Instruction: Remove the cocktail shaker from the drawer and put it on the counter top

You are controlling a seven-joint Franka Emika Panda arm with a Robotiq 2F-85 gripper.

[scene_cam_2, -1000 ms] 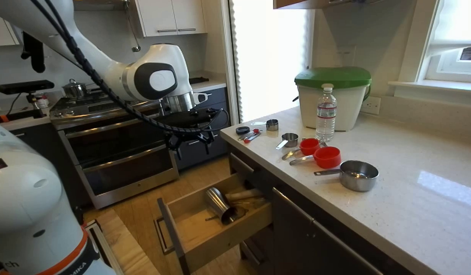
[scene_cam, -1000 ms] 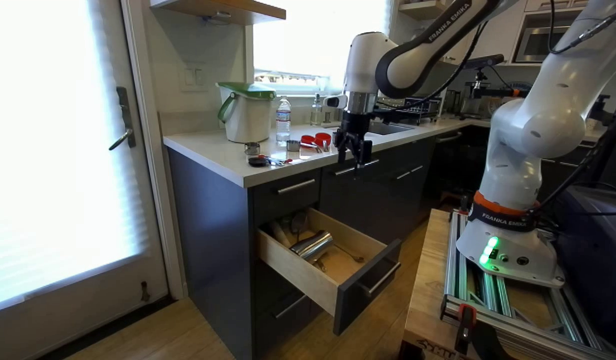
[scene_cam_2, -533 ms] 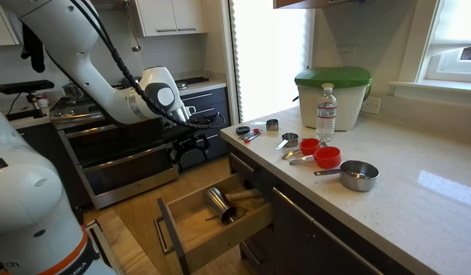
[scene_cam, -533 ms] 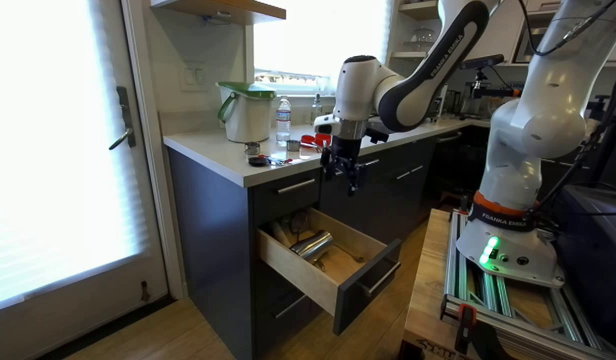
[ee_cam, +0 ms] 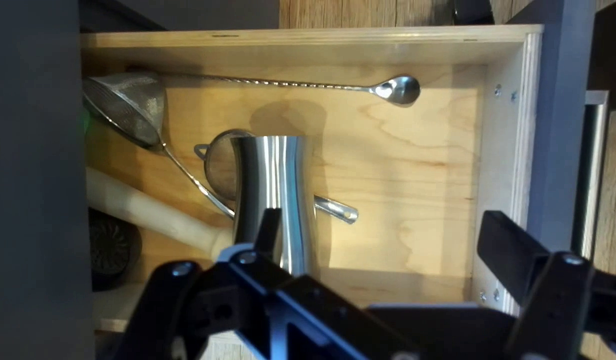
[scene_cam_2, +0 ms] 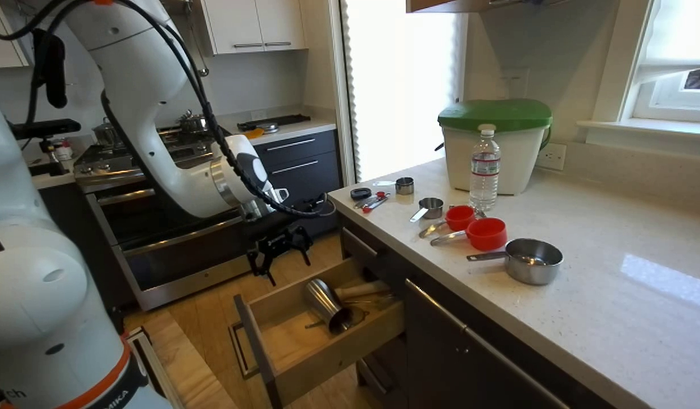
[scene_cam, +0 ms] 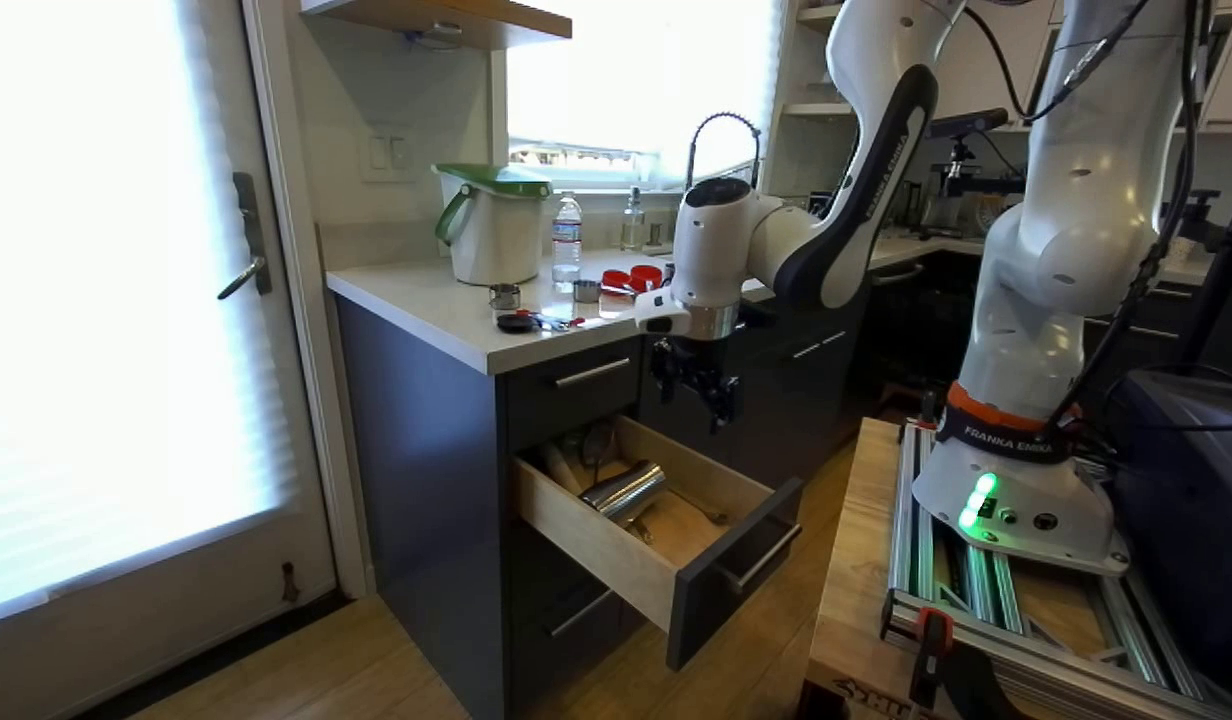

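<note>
The cocktail shaker (ee_cam: 275, 180) is a silvery metal vessel lying on its side in the open drawer (ee_cam: 403, 175). It shows in both exterior views (scene_cam: 624, 490) (scene_cam_2: 323, 301). In the wrist view it lies over a small strainer. My gripper (ee_cam: 383, 222) is open and empty, with its fingers wide apart. In the wrist view the left fingertip (ee_cam: 269, 225) overlaps the shaker's body and the right one overlaps the drawer's front panel. In both exterior views the gripper (scene_cam: 694, 400) (scene_cam_2: 290, 270) hangs above the drawer, apart from the shaker. The white counter top (scene_cam_2: 611, 272) is above the drawer.
A bar spoon (ee_cam: 398, 91), a mesh strainer (ee_cam: 133, 105) and a wooden rod (ee_cam: 153, 210) lie in the drawer. A green-lidded container (scene_cam_2: 492, 153), a bottle (scene_cam_2: 485, 182), red cups (scene_cam_2: 486, 234) and a steel cup (scene_cam_2: 533, 262) stand on the counter. The counter edge overhangs the drawer.
My gripper has moved down from about counter height to just above the drawer, staying open where visible. The arm has bent with it. The drawer and shaker have not moved.
</note>
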